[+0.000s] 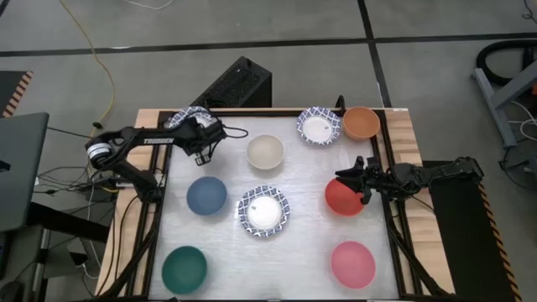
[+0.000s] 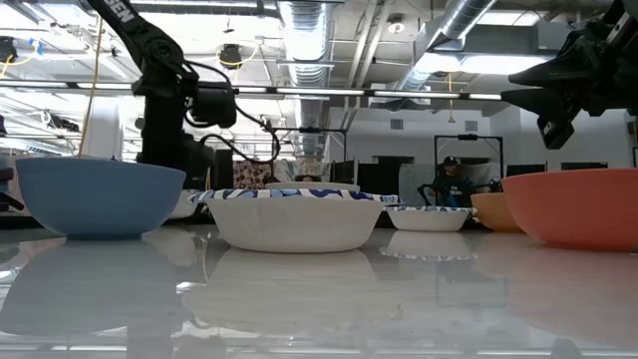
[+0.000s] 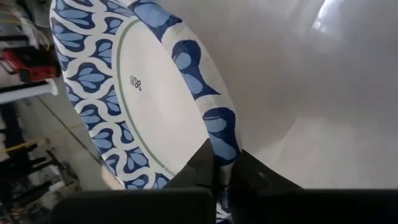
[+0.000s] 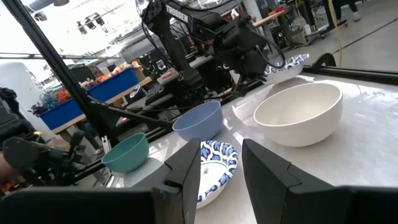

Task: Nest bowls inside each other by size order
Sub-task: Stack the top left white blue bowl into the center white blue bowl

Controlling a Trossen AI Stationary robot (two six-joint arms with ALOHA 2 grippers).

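My left gripper [image 1: 196, 127] is at the table's far left corner, shut on a blue-and-white patterned bowl [image 1: 185, 117], which also shows in the left wrist view [image 3: 143, 93]. My right gripper [image 1: 344, 177] is open and hovers above the red bowl [image 1: 344, 198] at the right; the low view shows it [image 2: 570, 75] well clear of that bowl [image 2: 578, 204]. Resting on their bases on the table are the cream bowl [image 1: 265, 152], a patterned bowl [image 1: 319, 126], the orange bowl [image 1: 361, 122], the slate-blue bowl [image 1: 206, 195], a patterned bowl [image 1: 263, 210], the dark green bowl [image 1: 185, 268] and the pink bowl [image 1: 352, 263]. My left gripper pinches the patterned bowl's rim [image 3: 219, 134] between its two fingers, one finger on each face of the wall. The bowl stands tilted, its edge toward the gripper. Whether its far edge rests on the table, I cannot tell.
Free table top lies between the bowls, mostly at the near middle [image 1: 268, 268]. A black box [image 1: 239, 84] sits beyond the far edge. The table's wooden side rails [image 1: 403, 134] border the white surface. A person [image 2: 451, 179] is far off in the room behind.
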